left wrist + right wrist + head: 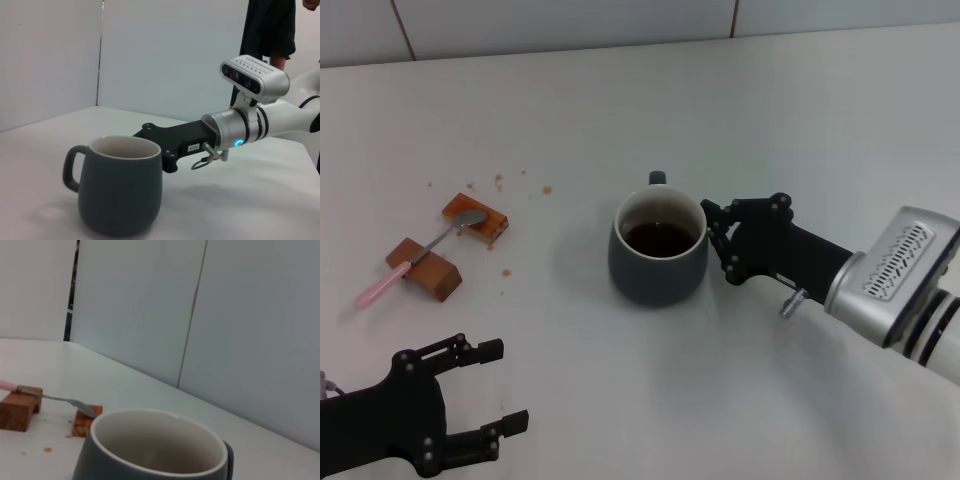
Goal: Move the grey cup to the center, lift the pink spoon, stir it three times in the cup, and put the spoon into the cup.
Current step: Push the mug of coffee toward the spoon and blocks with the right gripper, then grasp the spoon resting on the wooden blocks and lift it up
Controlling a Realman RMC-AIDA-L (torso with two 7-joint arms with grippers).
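The grey cup (658, 262) stands near the table's middle with dark liquid inside and its handle pointing away from me. My right gripper (716, 242) is nearly closed just off the cup's right side, fingers close to the wall. The left wrist view shows the cup (120, 192) with the right gripper (167, 146) behind it. The pink spoon (412, 260) lies across two brown blocks at the left, bowl on the far block. My left gripper (506, 385) hovers open at the near left, below the spoon. The right wrist view shows the cup's rim (150, 445) and the spoon (55, 399).
Two brown blocks (476, 221) (425, 270) hold the spoon up off the table. Small brown drops (500, 182) are scattered around them. A tiled wall edge (570, 40) runs along the back of the white table.
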